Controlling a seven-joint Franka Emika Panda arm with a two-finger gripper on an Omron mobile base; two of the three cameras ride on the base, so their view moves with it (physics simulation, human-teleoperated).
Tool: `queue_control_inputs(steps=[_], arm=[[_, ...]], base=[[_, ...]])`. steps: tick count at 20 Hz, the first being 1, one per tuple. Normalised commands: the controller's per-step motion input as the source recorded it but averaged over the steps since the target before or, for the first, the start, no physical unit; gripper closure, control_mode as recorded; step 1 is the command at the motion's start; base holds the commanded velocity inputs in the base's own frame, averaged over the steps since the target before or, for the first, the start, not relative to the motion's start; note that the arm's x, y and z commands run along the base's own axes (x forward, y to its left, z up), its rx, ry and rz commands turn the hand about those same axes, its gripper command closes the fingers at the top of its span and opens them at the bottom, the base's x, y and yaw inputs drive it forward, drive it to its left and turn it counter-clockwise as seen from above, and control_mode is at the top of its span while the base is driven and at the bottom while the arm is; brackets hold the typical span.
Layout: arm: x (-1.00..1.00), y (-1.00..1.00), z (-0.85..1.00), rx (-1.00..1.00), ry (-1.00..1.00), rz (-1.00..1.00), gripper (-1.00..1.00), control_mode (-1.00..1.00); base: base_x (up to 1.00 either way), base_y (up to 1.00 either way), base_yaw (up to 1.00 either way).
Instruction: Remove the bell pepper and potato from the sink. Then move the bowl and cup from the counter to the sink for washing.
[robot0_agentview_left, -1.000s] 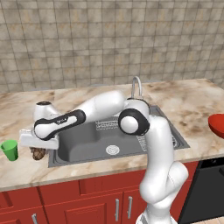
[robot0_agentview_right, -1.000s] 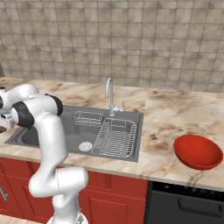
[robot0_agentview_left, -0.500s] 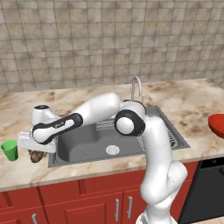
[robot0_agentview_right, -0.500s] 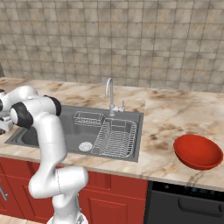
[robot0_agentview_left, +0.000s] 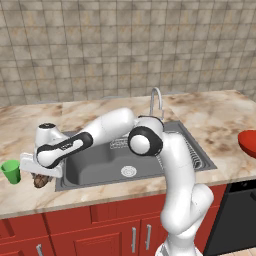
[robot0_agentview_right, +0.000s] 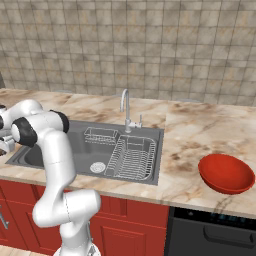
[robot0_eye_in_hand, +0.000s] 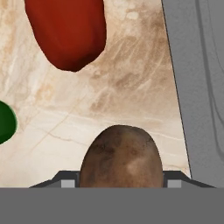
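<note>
- Potato (robot0_eye_in_hand: 121, 156), brown and mottled, sits between the two dark fingertips (robot0_eye_in_hand: 65, 181) at the bottom of the hand view; the gripper (robot0_eye_in_hand: 117, 183) is closed on it, one tip showing at each side of it.
- Counter (robot0_eye_in_hand: 118, 87), pale marbled stone, lies directly behind the potato in the hand view; whether the potato touches it cannot be told.
- Sink (robot0_eye_in_hand: 199, 87) rim, grey steel, runs along the right side of the hand view, just beside the potato.
- Bell pepper (robot0_eye_in_hand: 68, 30), glossy red, lies on the counter farther out from the gripper, toward the upper left of the hand view and apart from the potato.
- Cup (robot0_eye_in_hand: 6, 122), green, shows at the left edge of the hand view, apart from the potato and the pepper.
- Left base view: the gripper (robot0_agentview_left: 41, 175) reaches past the sink's left rim, with the potato (robot0_agentview_left: 40, 180) below the hand on the counter side and the cup (robot0_agentview_left: 11, 171) standing upright just to its left.
- Sink (robot0_agentview_left: 100, 165) basin in the left base view holds a round drain (robot0_agentview_left: 128, 171); a curved chrome faucet (robot0_agentview_left: 156, 102) rises behind it.
- Dish rack (robot0_agentview_right: 131, 157), wire, occupies the right part of the basin in the right base view.
- Bowl (robot0_agentview_right: 226, 173), wide and red, rests on the counter well to the right of the sink, far from the gripper.
</note>
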Motion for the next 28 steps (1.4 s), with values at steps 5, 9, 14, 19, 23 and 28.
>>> queue_control_inputs(steps=[5, 9, 14, 19, 23, 28], arm=[[0.05, 0.09, -0.08, 0.00, 0.00, -0.05, 1.00, -1.00], [0.02, 0.06, -0.09, 0.00, 0.00, -0.05, 1.00, -1.00], [0.00, 0.02, -0.11, 0.00, 0.00, -0.05, 1.00, -1.00], [0.00, 0.01, -0.10, 0.00, 0.00, -0.05, 1.00, -1.00], [0.00, 0.01, -0.09, 0.00, 0.00, -0.04, 1.00, -1.00], [0.00, 0.00, -0.10, 0.00, 0.00, -0.04, 1.00, -1.00]], base=[[0.00, 0.00, 0.00], [0.00, 0.00, 0.00], [0.00, 0.00, 0.00], [0.00, 0.00, 0.00], [0.00, 0.00, 0.00], [0.00, 0.00, 0.00]])
